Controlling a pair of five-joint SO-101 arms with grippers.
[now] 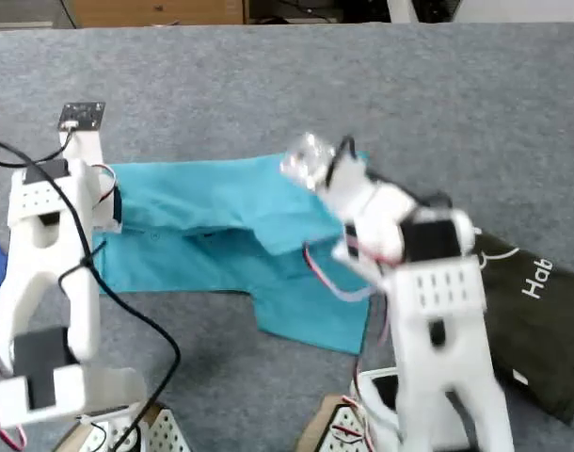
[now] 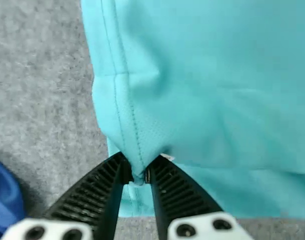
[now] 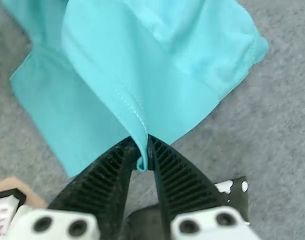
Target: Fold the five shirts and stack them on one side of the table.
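The teal shirt (image 1: 221, 235) lies in the middle of the grey table (image 1: 268, 85), its long axis running across from one arm to the other, with one part jutting towards the arms' bases on the right. It is smooth, fine-knit cloth with stitched hems, partly doubled over itself along the far side and rumpled near the middle. The left gripper (image 2: 136, 176) is closed tight on a hem at the shirt's left end, the cloth pinched between its black ribbed fingers. The right gripper (image 3: 144, 159) is likewise clamped on a stitched edge at the right end, lifting it. A black cloth (image 1: 527, 320) lies just right of the shirt, and a blue cloth (image 2: 5, 200) at the left.
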